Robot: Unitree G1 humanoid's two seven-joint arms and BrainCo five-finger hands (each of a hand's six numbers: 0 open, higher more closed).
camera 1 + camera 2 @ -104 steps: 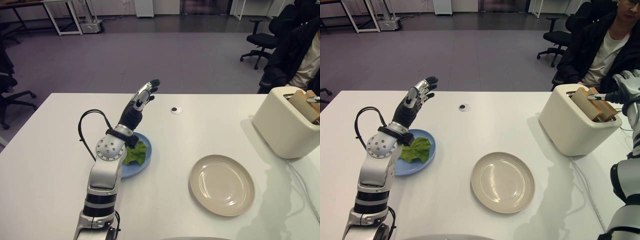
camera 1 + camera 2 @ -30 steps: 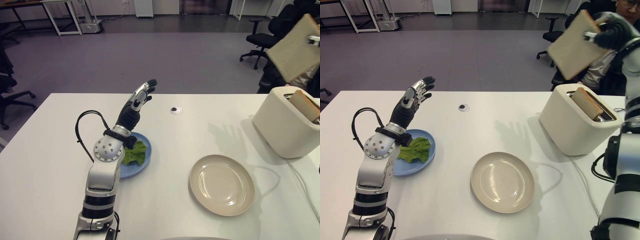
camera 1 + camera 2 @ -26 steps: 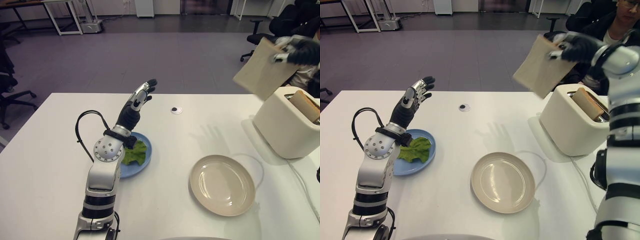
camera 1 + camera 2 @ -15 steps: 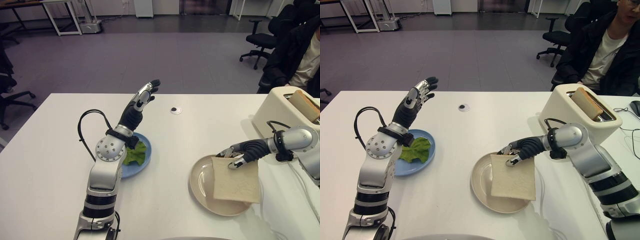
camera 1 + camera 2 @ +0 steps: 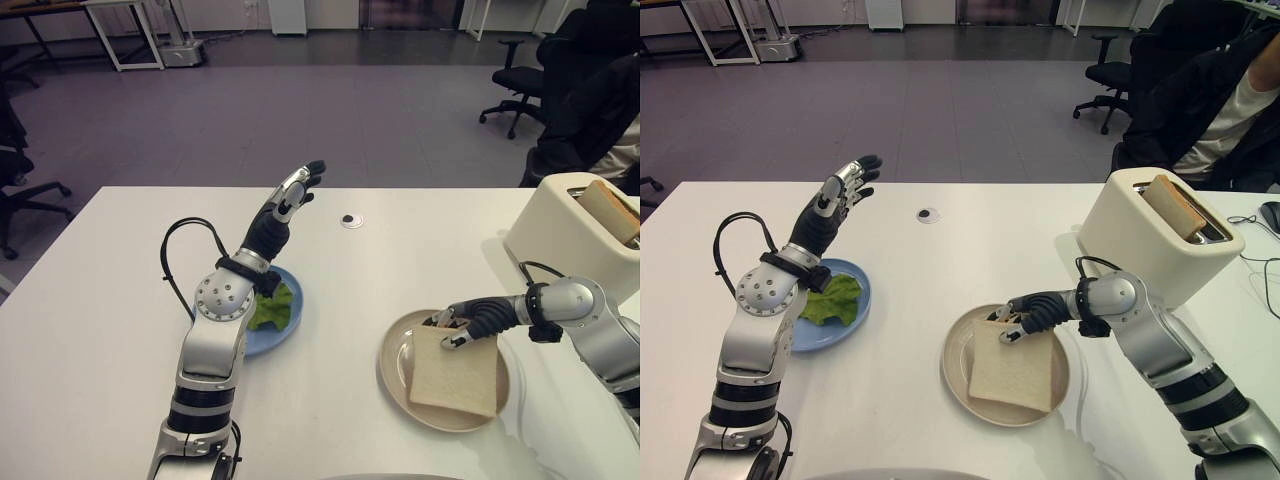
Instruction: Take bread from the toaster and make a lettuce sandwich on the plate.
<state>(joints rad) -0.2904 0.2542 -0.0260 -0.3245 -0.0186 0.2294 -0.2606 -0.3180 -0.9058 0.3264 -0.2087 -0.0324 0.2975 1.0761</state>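
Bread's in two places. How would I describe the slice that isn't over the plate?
Start at the white table and look to its right side, where a cream toaster stands. The bread slice pokes up tilted from its slot, unlike the other slice, which the right hand holds tilted over the beige plate.

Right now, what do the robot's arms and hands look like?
Left arm and right arm are silver with black bands. The left has a round dotted joint cap and a black cable. The left hand is black with silver finger plates; the right hand is dark.
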